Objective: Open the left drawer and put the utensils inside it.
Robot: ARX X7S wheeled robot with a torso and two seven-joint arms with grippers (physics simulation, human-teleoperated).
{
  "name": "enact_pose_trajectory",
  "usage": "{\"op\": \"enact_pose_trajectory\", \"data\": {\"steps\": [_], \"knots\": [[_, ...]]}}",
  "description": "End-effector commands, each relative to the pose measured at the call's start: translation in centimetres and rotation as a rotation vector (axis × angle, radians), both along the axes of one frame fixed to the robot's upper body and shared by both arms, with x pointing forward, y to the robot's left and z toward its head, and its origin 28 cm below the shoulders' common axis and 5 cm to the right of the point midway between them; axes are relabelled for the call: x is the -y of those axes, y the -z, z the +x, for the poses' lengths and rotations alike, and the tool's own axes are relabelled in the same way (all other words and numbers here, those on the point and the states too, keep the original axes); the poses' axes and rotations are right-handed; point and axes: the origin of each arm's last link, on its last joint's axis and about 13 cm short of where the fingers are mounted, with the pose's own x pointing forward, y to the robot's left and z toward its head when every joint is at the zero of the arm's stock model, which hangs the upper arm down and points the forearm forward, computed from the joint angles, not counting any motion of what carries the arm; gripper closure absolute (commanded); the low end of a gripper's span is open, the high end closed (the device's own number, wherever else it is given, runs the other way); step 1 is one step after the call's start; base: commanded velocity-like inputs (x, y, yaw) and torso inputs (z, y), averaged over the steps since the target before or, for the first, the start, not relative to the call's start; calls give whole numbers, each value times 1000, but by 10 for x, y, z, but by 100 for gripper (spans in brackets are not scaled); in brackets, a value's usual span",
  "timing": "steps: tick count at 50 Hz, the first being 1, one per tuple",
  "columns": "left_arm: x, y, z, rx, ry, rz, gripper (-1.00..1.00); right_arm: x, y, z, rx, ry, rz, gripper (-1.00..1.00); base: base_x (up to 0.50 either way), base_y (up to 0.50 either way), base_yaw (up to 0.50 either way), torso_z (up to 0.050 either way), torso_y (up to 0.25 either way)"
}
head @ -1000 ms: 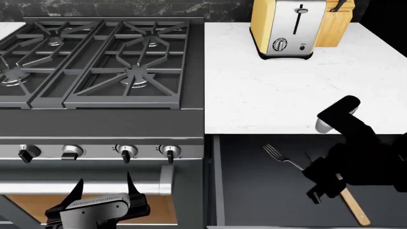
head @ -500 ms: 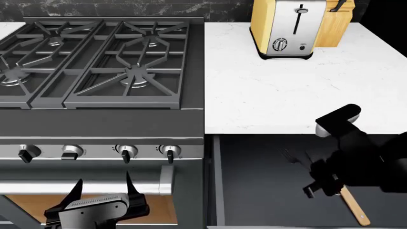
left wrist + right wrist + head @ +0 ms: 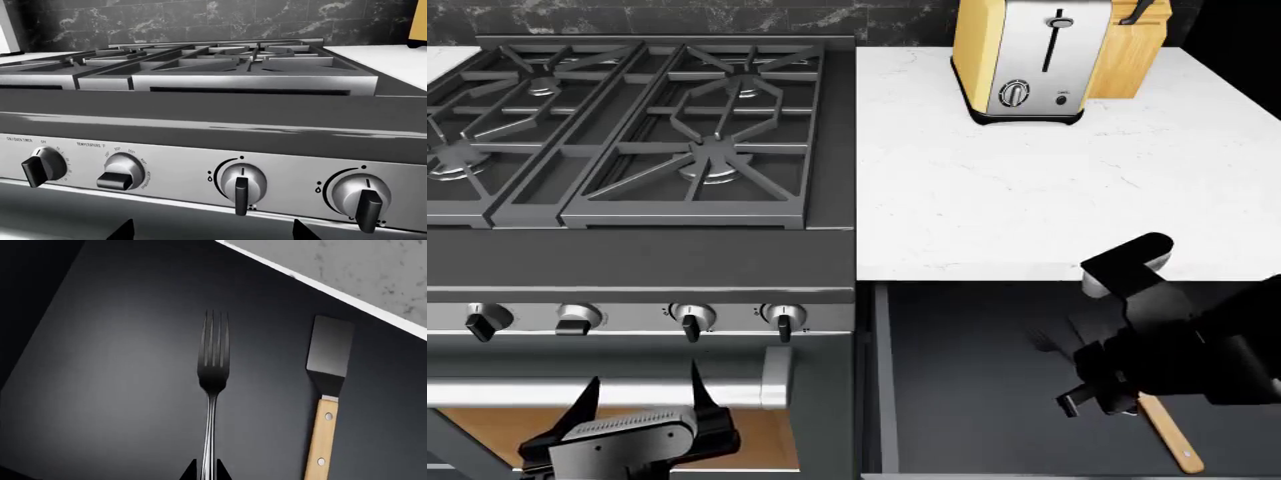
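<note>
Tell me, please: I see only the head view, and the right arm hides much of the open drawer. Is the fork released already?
Observer: No. In the right wrist view the right gripper has its jaws shut on the end of the handle of the fork.
Operator: Where does the spatula lie?
Observer: The spatula lies flat on the floor of the right drawer, beside the fork and apart from it, with its blade toward the counter.
Operator: Does the left gripper hold anything?
Observer: Nothing. The left wrist view shows the left gripper with its jaws wide apart, facing the stove knobs.
</note>
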Motion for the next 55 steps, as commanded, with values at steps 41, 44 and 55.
{"op": "enact_pose_trajectory", "data": {"steps": [41, 44, 55], "knots": [[1, 0, 1, 0, 5, 0, -100, 2, 23, 12, -94, 20, -24, 100, 0, 0, 0, 0, 0], [1, 0, 1, 0, 5, 0, -100, 2, 24, 12, -99, 18, -26, 100, 0, 0, 0, 0, 0], [0, 2, 2, -1, 6, 0, -100, 2, 28, 11, -113, 13, -31, 100, 0, 0, 0, 0, 0]]}}
